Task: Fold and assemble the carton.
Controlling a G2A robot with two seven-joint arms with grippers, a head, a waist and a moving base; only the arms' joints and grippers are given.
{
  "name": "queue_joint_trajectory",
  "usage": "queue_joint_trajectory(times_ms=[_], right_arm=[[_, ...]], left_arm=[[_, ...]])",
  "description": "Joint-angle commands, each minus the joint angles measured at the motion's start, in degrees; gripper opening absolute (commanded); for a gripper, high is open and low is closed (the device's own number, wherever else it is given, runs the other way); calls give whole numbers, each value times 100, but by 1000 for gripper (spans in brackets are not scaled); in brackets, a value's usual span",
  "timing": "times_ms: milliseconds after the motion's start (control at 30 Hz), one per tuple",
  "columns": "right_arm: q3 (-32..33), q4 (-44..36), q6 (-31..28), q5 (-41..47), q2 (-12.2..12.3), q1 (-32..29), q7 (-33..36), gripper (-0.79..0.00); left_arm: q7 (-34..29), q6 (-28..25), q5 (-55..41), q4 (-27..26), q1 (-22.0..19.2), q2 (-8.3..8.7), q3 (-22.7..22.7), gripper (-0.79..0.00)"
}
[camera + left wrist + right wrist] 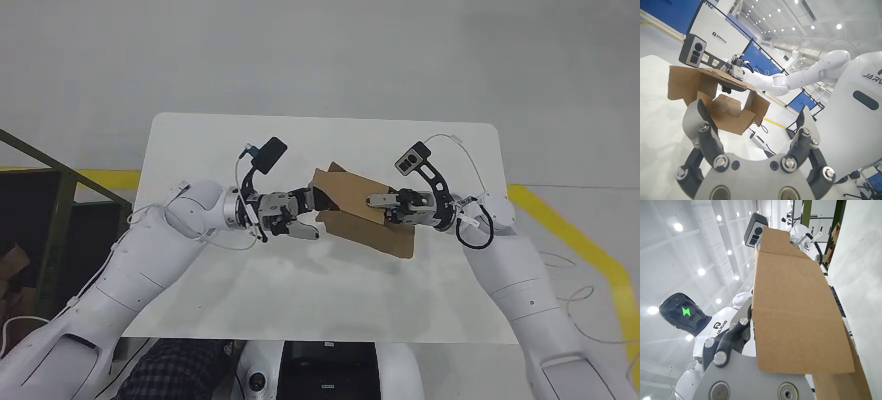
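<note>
A brown, partly opened carton is held tilted above the middle of the white table, with its flaps sticking out. My right gripper is shut on the carton's upper wall; one dark pad presses the far side of that wall. In the left wrist view the right gripper pinches the carton's top panel. My left gripper is open just in front of the carton's open end, one finger overlapping a lower flap. From above, the left gripper sits at the carton's left side.
A green metal rack stands off the table's left side, with cardboard scraps beside it. A yellow floor line runs past the right of the table. The near and far parts of the tabletop are bare.
</note>
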Motion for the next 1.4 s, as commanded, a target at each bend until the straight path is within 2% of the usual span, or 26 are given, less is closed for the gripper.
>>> queue_joint_trajectory(times_ms=[0,467,500,567,600,633,800,1000,1367], right_arm=[[13,-10,-4,-3,1,-10,-26,-785],[116,-184,90,-4,28,-124,42,-785],[123,-199,93,-5,30,-132,44,-785],[131,-223,100,-15,33,-148,52,-785],[135,-232,104,-18,35,-153,50,-785],[137,-242,108,-20,35,-159,47,-785],[133,-274,115,-38,35,-174,52,-785],[152,-272,122,-41,39,-185,66,-785],[176,-283,133,-28,42,-195,75,-785]], left_arm=[[0,0,-55,0,-13,5,27,0],[0,0,-46,93,-140,22,179,0],[0,0,-64,98,-135,19,174,-37],[0,0,-77,106,-134,14,169,-225],[0,0,-83,109,-136,12,168,-391],[0,0,-90,113,-136,9,169,-462],[0,0,-105,122,-161,-1,216,-665],[0,0,-126,161,-212,-8,293,-785],[0,0,-199,270,-244,-10,345,-785]])
